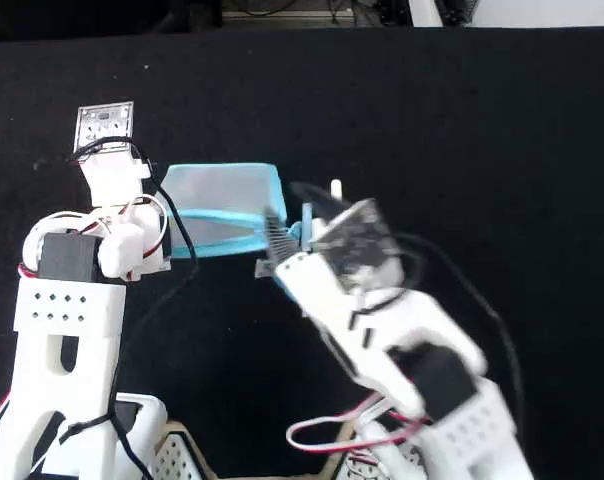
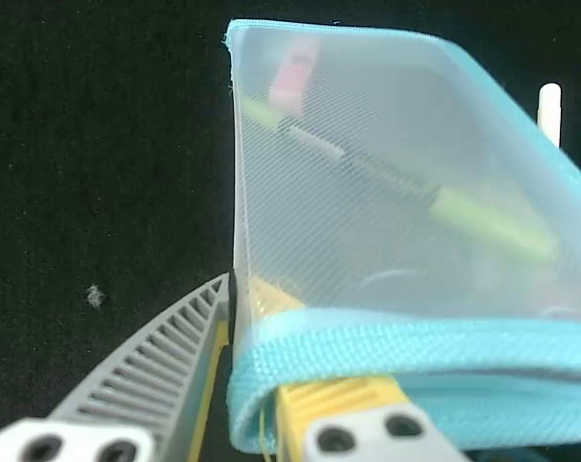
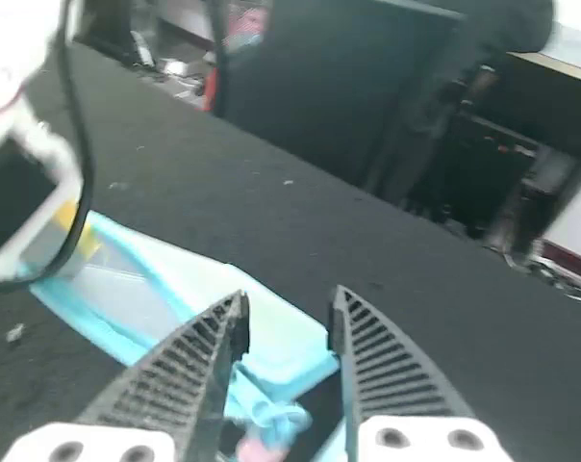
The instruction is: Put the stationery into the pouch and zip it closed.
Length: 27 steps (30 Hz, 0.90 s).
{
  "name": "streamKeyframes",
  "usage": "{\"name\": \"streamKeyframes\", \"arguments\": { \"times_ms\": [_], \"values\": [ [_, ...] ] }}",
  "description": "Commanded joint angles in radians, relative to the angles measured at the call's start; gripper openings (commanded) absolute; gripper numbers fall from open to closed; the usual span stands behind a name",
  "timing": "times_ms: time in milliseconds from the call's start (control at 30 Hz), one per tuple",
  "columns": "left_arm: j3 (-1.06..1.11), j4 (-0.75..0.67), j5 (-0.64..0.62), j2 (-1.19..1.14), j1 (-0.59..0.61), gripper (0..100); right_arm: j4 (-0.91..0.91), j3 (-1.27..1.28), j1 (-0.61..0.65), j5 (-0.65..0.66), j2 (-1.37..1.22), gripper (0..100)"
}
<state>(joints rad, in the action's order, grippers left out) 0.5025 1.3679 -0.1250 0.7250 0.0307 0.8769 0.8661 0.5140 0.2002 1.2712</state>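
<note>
Pouch (image 1: 222,195) on black table (image 1: 482,120), left arm (image 1: 72,290) and right arm (image 1: 402,340) at opposite ends.

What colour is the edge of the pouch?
Light blue; the pouch shows it best in the left wrist view.

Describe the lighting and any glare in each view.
High view: even light, hardly any shadow on the black table. Left wrist view: light passes through the pouch, so the stationery inside shows through its mesh. Right wrist view: dim room behind the right gripper, one bright patch at the edge.

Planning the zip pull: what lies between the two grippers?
The pouch spans it in the high view; the left gripper clamps one end, the right gripper stands open at the other.
</note>
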Motion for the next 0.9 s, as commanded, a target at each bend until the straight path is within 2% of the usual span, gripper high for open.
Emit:
{"name": "streamKeyframes", "arguments": {
  "times_ms": [0,133,567,867],
  "values": [
    [0.005,-0.003,-0.002,-0.012,0.01,3,0.146,-0.168,-0.051,0.0,0.008,14.8],
    [0.005,-0.002,-0.002,-0.012,0.01,3,0.144,-0.174,-0.081,-0.005,-0.051,14.8],
    [0.005,-0.002,-0.002,-0.012,0.012,3,0.13,-0.351,-0.33,-0.279,-0.621,14.8],
    [0.005,-0.002,-0.002,-0.012,0.012,3,0.129,-0.43,-0.338,-0.295,-0.881,14.8]
  ]
}}
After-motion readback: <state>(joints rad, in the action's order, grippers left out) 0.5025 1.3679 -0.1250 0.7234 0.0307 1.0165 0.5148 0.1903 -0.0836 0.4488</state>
